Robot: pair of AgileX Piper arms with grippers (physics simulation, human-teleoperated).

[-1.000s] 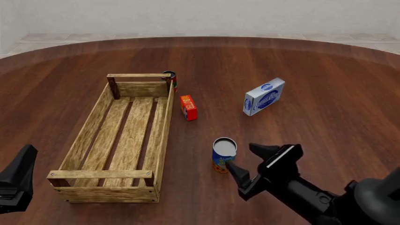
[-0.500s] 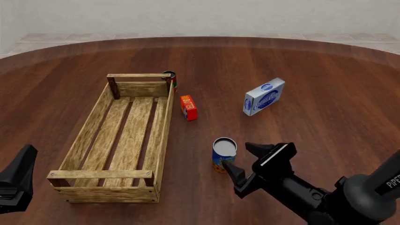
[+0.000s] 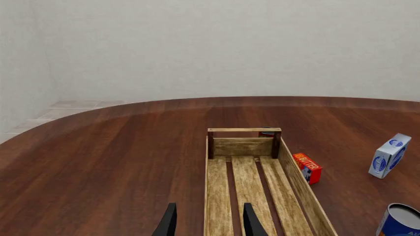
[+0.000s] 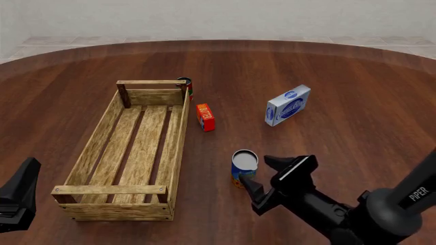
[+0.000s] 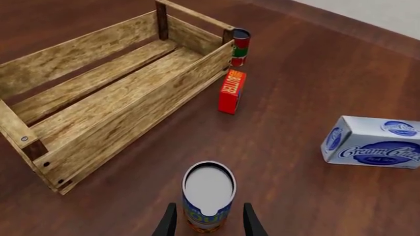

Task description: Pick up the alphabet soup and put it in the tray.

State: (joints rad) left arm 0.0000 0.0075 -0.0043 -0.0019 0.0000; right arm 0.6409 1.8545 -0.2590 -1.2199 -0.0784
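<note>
Beside one tray (image 4: pixel 178 148): two cans

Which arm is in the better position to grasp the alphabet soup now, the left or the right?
The right. Its claw is open with the alphabet soup between its fingers, upright on the table. The left claw waits at the near end of the tray, far from the can.

dark can (image 4: pixel 185 84) half behind tray (image 4: pixel 95 145)
</note>
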